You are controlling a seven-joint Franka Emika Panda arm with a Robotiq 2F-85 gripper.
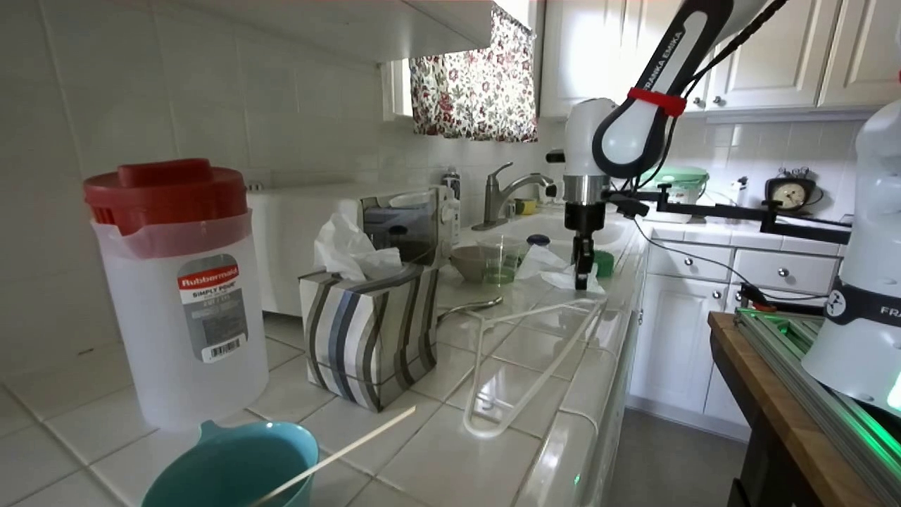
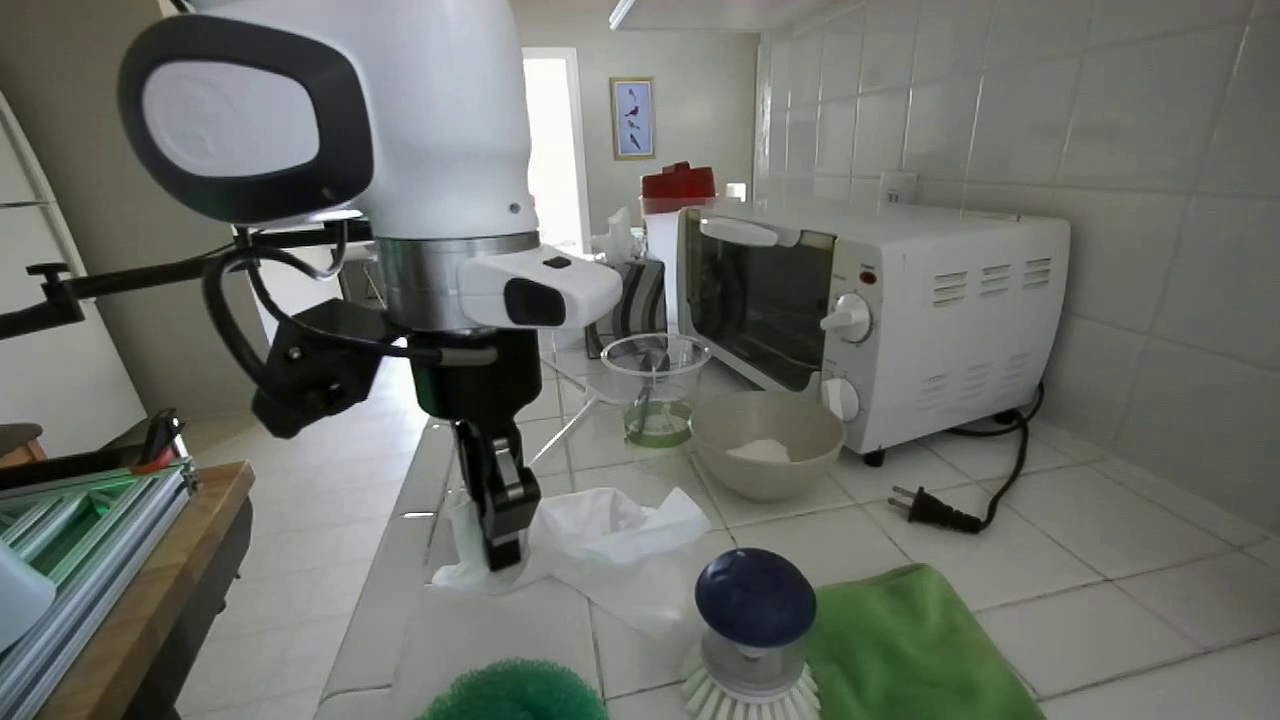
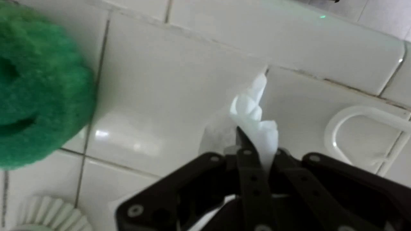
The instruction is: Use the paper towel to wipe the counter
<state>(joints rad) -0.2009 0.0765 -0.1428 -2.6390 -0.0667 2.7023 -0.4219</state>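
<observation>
– What colours on the arm (image 1: 637,134), upper right of an exterior view?
– White, edged in black, lettered FRANKA EMIKA, and wrapped with a red band (image 1: 657,103).
– Any cables (image 2: 214,300)?
– Thick and black, looped left of centre in an exterior view. Just to the right, a silver collar (image 2: 420,285), and a black gripper (image 2: 503,552) below.
– Screws (image 3: 135,210)?
– Several, round and grey, bottom of the wrist view. And far right of an exterior view, a white base (image 1: 855,359) with a black stripe (image 1: 869,305) and round emblem (image 1: 835,303).
</observation>
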